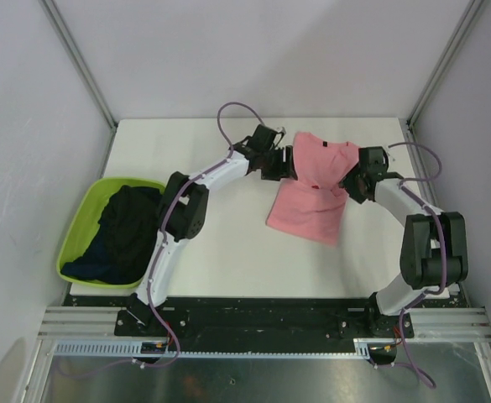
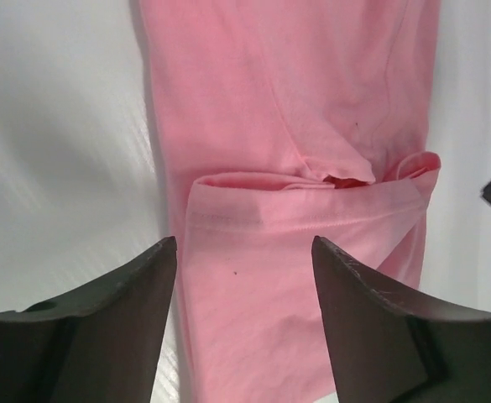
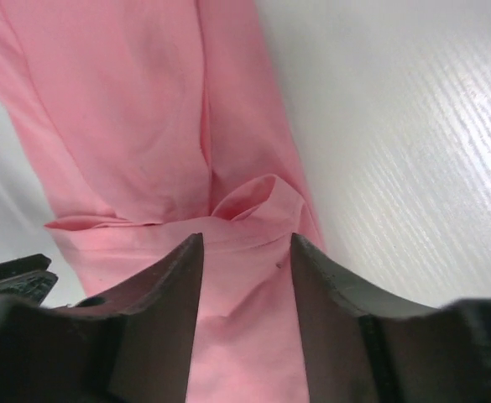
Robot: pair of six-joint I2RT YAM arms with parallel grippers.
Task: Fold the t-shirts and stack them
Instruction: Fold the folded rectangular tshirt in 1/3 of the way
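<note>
Nearest, the dark t-shirts (image 1: 123, 228) are being held heaped in the lime-green tub (image 1: 75, 231), not yet folded. Mid-table, the salmon-pink t-shirt (image 1: 305, 210) is being folded, one hem lying doubled across it. At its far part it is being flanked by the left gripper (image 2: 243, 245) and right gripper (image 3: 247, 239), both spread apart over cloth, nothing pinched. Next, both side edges are likely to be pinched and drawn over evenly.

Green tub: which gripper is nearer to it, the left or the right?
Left. The left gripper is at the pink t-shirt edge facing the green tub; the right gripper is at the opposite edge, farther away.
</note>
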